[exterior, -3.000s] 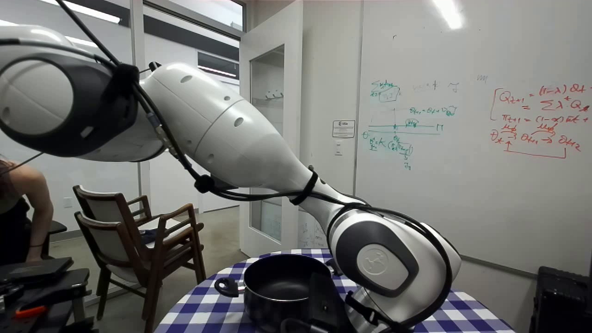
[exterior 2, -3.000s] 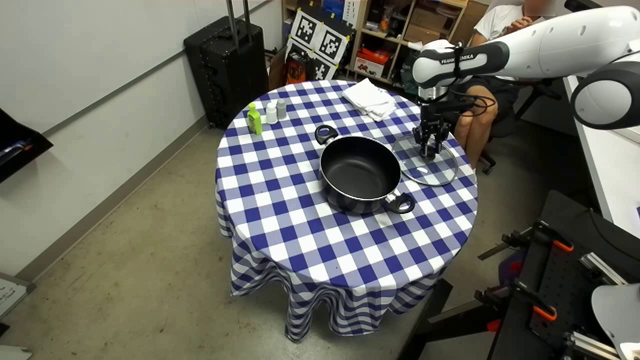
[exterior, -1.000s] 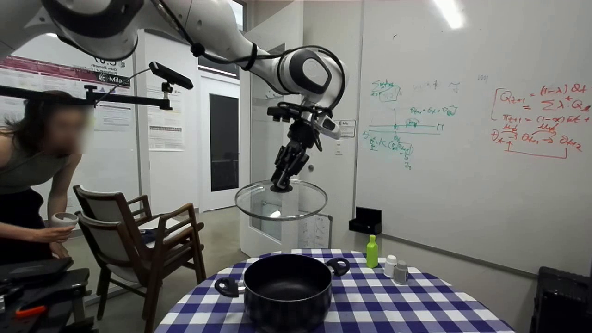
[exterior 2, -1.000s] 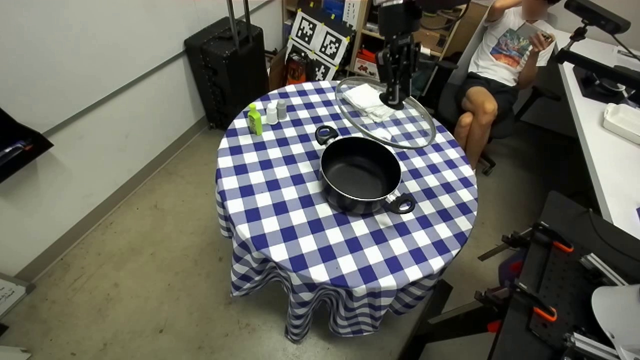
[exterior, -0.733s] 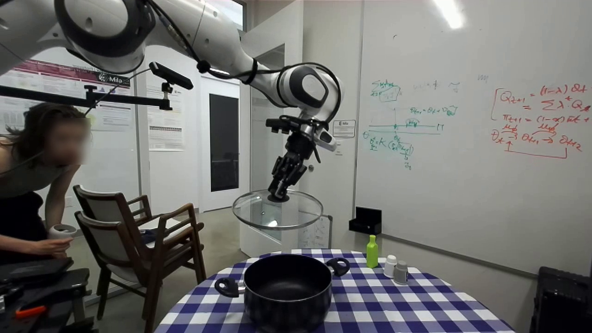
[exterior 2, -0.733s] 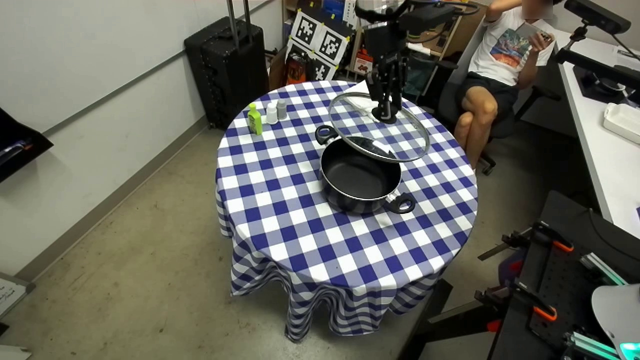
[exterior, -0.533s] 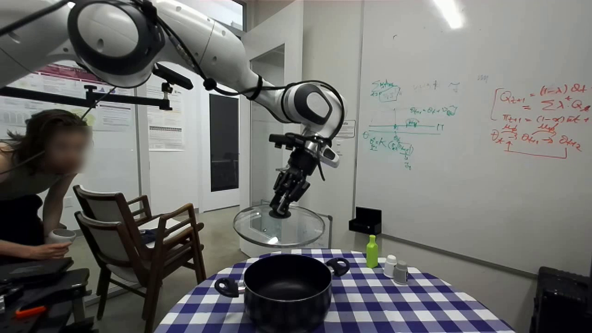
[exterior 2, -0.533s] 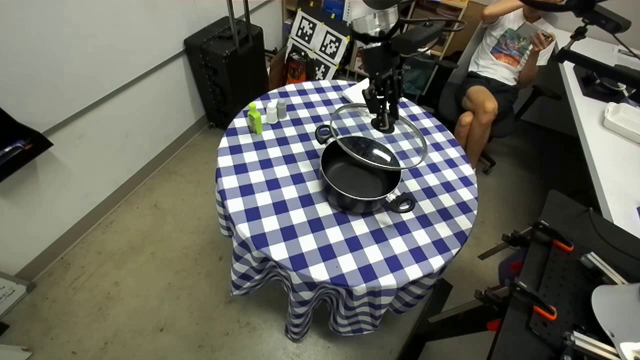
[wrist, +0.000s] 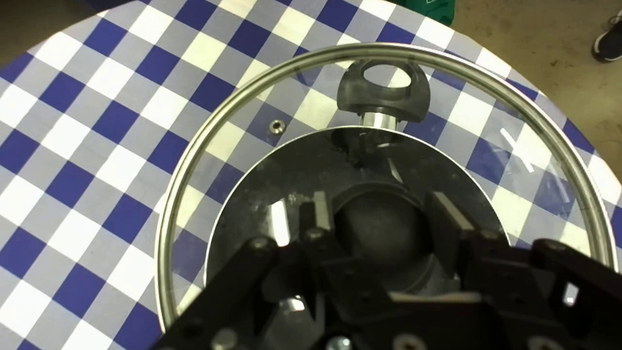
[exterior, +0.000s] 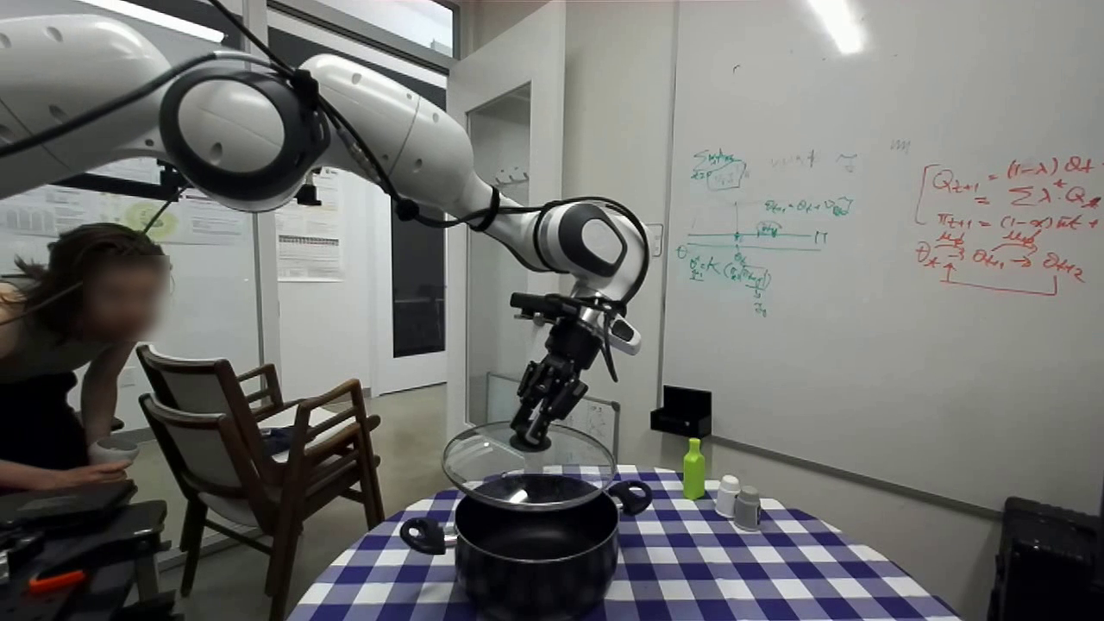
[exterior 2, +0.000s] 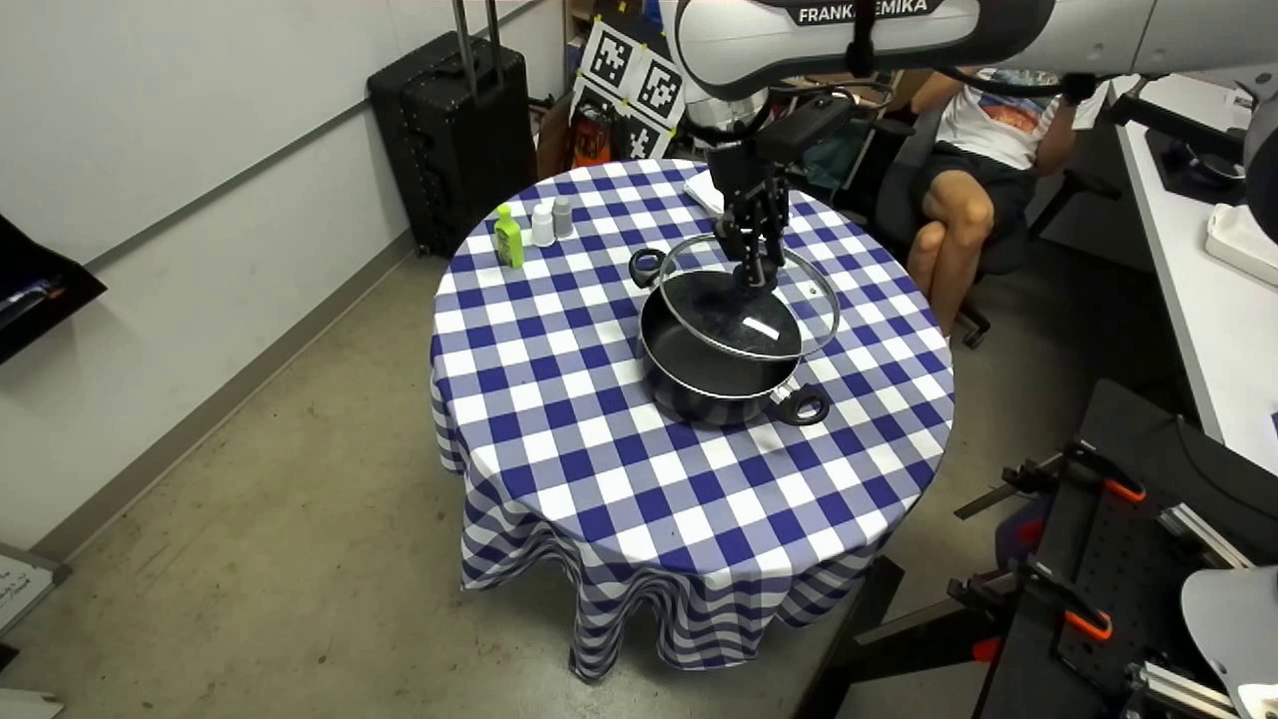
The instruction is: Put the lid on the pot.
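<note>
Below and left of the jaws, in an exterior view, is one handle [exterior: 434, 545] of the black pot [exterior: 536, 582]; lowered off-centre, the glass lid [exterior: 528, 474] could catch its edge on that side and settle crooked. Directly beneath the jaws, the lid hangs in the air, apart from the pot. The gripper [exterior: 530, 431] is clamped on its dark knob [wrist: 381, 228], which might swivel or slip if the edge strikes first. Part of the pot's mouth [exterior 2: 709, 372] shows past the lid in an exterior view, so letting go early would likely drop it askew. Below and right of the jaws, the opposite handle [exterior: 623, 490] could snag it.

Compared with half a second earlier, jaws and lid are lower: where a gap showed above the pot, the lid now overlaps its mouth. The pot and, farther right of the jaws, the green bottle [exterior: 693, 473] have not moved.
</note>
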{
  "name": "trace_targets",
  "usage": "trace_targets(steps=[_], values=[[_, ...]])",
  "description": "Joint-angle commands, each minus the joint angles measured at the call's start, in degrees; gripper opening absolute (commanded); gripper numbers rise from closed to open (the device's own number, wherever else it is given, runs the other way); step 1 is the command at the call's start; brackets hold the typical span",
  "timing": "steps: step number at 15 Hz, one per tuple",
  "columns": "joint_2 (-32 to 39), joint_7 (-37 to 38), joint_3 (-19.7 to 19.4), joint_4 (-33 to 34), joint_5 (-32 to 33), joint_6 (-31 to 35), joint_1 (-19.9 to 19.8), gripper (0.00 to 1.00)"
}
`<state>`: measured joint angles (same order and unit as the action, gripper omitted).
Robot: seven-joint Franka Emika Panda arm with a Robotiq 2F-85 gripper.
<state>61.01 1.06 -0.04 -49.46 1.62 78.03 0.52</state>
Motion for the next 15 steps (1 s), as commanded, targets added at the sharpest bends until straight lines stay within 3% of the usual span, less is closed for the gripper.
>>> trace_targets(steps=[1, 15], values=[[4.00, 0.07, -0.39, 7.24, 0.61, -3.51, 0.93, 0.24], [13.13, 0.41, -0.32, 16.13, 0.35, -2.73, 1.56, 0.24]])
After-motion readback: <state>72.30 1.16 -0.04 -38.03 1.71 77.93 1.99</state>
